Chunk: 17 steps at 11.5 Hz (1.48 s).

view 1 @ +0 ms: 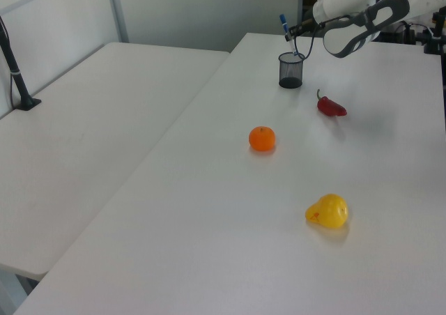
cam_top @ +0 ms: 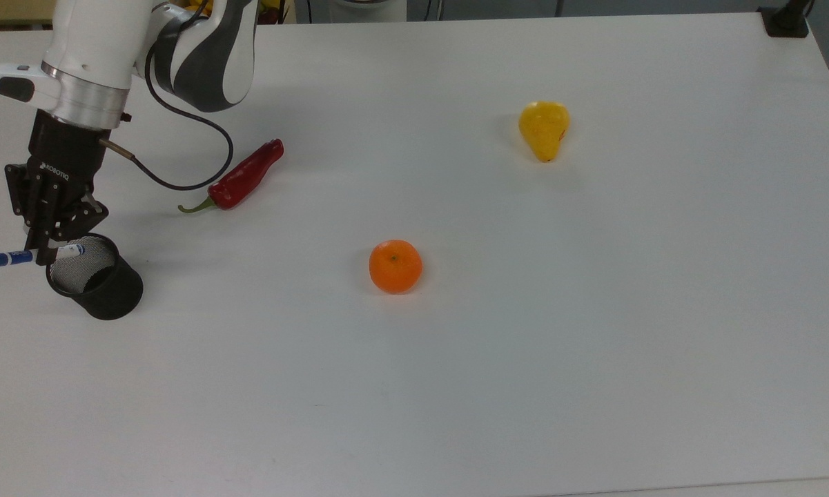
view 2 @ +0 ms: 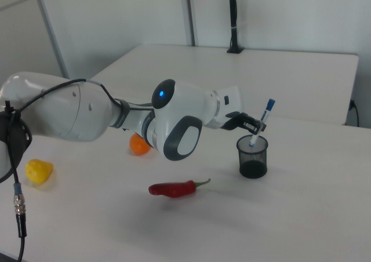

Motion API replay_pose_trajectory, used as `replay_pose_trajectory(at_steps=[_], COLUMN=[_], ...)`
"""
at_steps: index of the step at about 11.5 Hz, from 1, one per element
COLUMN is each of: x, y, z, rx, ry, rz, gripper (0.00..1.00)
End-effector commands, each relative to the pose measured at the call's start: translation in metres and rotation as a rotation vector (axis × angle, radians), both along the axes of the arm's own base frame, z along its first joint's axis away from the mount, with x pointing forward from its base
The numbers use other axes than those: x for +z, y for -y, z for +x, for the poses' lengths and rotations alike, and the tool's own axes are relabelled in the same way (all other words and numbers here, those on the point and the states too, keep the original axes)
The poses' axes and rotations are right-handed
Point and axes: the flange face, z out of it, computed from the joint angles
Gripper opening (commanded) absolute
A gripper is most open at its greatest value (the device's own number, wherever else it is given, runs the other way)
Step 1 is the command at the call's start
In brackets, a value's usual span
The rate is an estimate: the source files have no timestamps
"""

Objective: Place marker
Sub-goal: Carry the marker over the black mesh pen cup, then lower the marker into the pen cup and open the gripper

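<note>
While the claw (cam_top: 41, 250) is clamping the marker (cam_top: 24, 257) at mid-barrel, white lettering reading ROBOTIQ is showing on its black body in the top view. Writing on the marker's barrel is too small to read. White-barrelled with a blue cap, the marker is standing tilted, its small end sitting just over the rim of the black mesh cup (cam_top: 96, 277) on the white worktop (cam_top: 524, 331), with a red pepper (cam_top: 238, 179) lying near.
</note>
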Motion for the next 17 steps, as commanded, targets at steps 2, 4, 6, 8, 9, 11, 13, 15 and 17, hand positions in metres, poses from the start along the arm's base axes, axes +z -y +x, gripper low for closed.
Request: replay_pose_trajectory(at_steps=[2,4,6,8,9,11,13,15,17], x=[-0.0197,-0.0214,-0.0216,-0.0214,-0.0214,-0.0213,-0.0248,-0.0238,-0.0215], y=[0.0007,-0.0003,-0.0013,-0.0013,-0.0024,-0.0031,-0.005,-0.005,-0.006], z=[-0.011,-0.0113,-0.011,-0.011,-0.0106,-0.0104,-0.0117,-0.0118,-0.0116], rx=[0.033,0.034,0.035,0.035,0.036,0.032,0.032,0.03,0.031], ry=[-0.046,-0.05,-0.052,-0.05,-0.05,-0.047,-0.054,-0.051,-0.053], rz=[-0.043,-0.041,-0.041,-0.041,-0.04,-0.034,-0.028,-0.026,-0.024], gripper=[0.0,0.0,0.13,0.25,0.35,0.59,0.87,1.0,1.0])
